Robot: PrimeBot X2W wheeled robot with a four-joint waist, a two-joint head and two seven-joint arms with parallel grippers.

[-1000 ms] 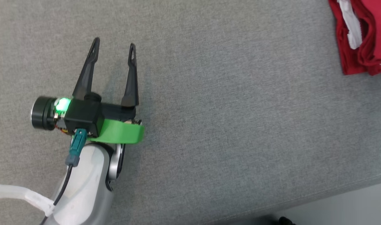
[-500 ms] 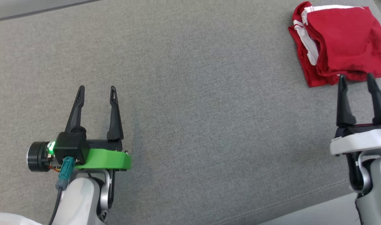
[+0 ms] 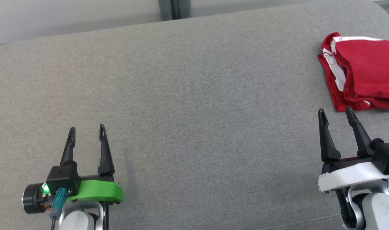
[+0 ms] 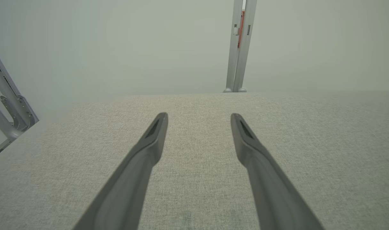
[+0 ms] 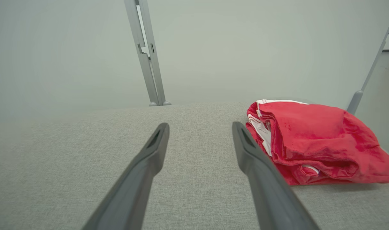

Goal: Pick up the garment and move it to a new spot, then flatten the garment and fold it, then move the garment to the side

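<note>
A: Where did the garment (image 3: 363, 76) lie?

B: Bunched in loose folds on the worktop (image 3: 194, 95), red with white trim. The right end effector (image 3: 335, 110) sat just short of the garment's near edge, jaws spread and holding nothing. The left end effector (image 3: 87, 127), also spread and empty, was well away from the garment.

A: How to lift it well?

B: Probably by sliding the right fingers low under that near edge, pinching every layer, then rising slowly so nothing trailed.
</note>
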